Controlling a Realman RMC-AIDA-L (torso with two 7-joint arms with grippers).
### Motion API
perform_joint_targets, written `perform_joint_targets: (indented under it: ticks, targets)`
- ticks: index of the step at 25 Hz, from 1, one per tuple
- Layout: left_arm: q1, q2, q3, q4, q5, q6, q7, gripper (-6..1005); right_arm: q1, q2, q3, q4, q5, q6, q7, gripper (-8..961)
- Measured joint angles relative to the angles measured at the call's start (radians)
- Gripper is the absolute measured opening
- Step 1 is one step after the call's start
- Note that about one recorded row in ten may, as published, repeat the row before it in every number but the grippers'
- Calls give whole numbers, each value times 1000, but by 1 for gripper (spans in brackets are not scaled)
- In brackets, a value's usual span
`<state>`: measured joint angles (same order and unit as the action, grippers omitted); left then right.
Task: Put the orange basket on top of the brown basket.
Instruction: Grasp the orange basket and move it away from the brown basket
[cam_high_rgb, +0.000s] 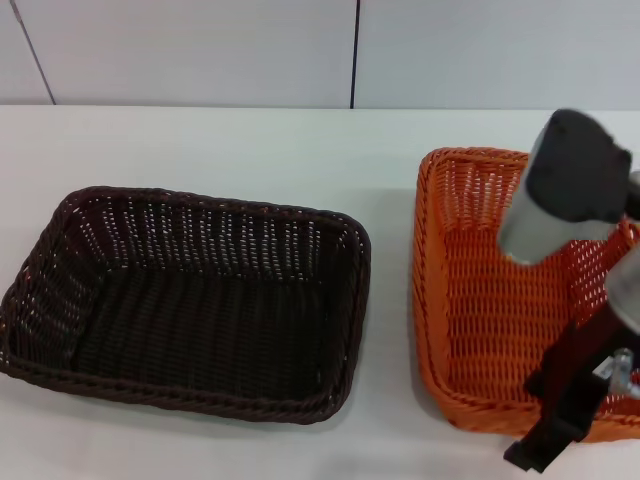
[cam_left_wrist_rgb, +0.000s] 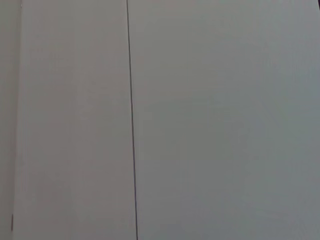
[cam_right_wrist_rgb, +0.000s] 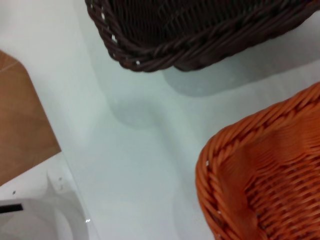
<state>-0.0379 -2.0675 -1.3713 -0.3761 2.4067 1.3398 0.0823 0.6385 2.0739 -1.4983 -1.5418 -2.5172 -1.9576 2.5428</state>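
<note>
The orange basket stands on the white table at the right. The brown basket stands to its left, upright and with nothing in it, a gap of table between them. My right arm reaches down over the orange basket, and my right gripper is at that basket's near rim, about its middle. The right wrist view shows a corner of the orange basket and a corner of the brown basket. My left gripper is out of view; the left wrist view shows only a wall.
The white table runs back to a pale panelled wall with a dark seam. In the right wrist view the table's edge and brown floor show beyond the baskets.
</note>
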Motion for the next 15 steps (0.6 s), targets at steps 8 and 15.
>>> perform_joint_targets:
  ticks: [8,15]
  targets:
    - [-9,2,0,10,1,-16,0,724,-4,3,-79,16,-60,68,9,720]
    - [-10,3,0,16,3,-16,-1,724,2,5,-123,14,-108,95,29,689]
